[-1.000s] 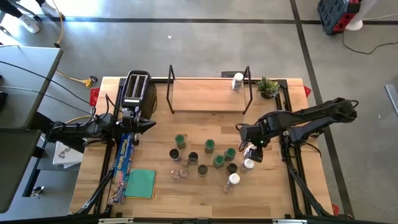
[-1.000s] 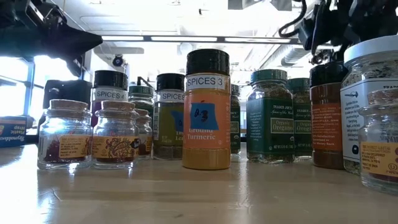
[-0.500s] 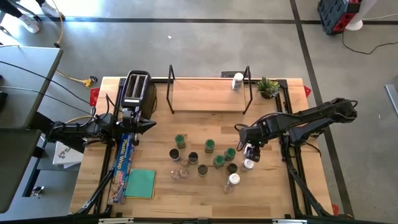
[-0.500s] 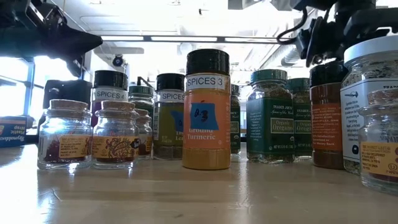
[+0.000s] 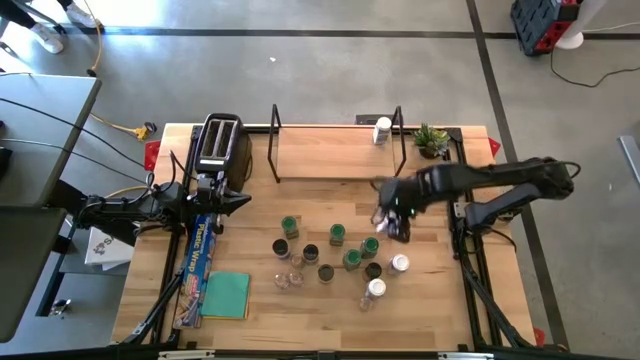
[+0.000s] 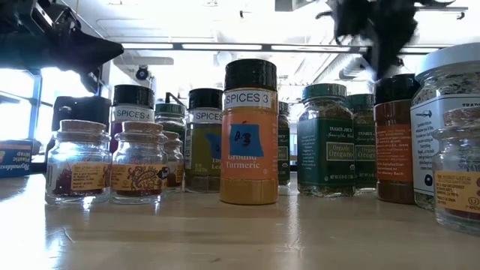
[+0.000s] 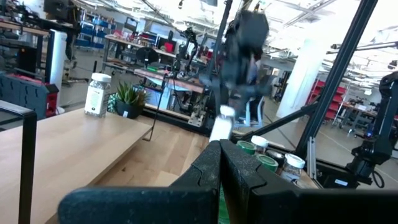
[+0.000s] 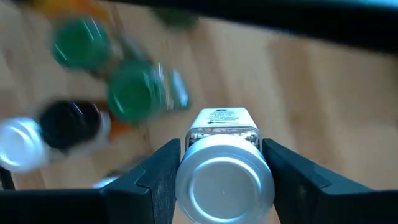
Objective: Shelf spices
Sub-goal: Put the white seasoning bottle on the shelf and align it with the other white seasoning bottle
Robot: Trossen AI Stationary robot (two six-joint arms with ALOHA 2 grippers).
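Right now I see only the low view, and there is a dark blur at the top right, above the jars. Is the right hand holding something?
Observer: Yes. The right hand is shut on a pale-lidded jar, with one finger on each side of it, and holds it above the table.
Operator: Thank you. Is there already something on the shelf?
Observer: One white-lidded jar stands on the shelf, at the end near the potted plant.
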